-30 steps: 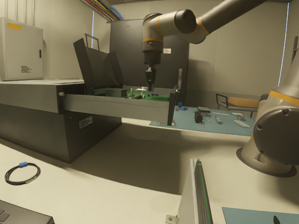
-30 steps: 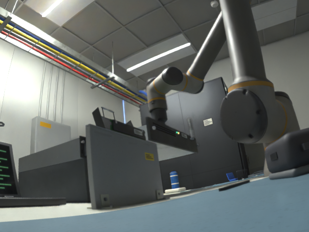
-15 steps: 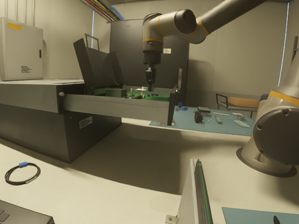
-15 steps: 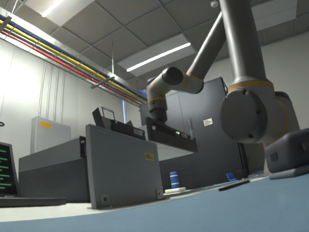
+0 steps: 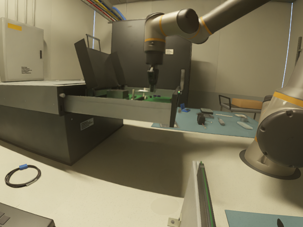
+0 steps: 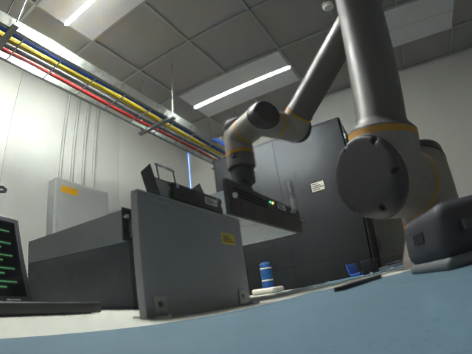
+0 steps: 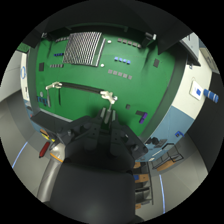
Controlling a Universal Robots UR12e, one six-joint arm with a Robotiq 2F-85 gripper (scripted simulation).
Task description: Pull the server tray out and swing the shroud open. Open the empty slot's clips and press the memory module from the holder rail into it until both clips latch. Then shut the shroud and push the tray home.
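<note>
My gripper points down into the pulled-out server tray and is opening, holding nothing. Its tips stand just off the near white clip of the empty memory slot. The far clip sits at the slot's other end. The slot lies on the green board near a ribbed heatsink. The shroud stands swung up at the tray's back. The memory module, with its green edge, sits in the holder rail in the foreground.
The tray's front panel rises right of the gripper, with an upright handle above it. A blue mat with small tools lies beyond. A coiled cable lies on the table at left. The arm's base stands at right.
</note>
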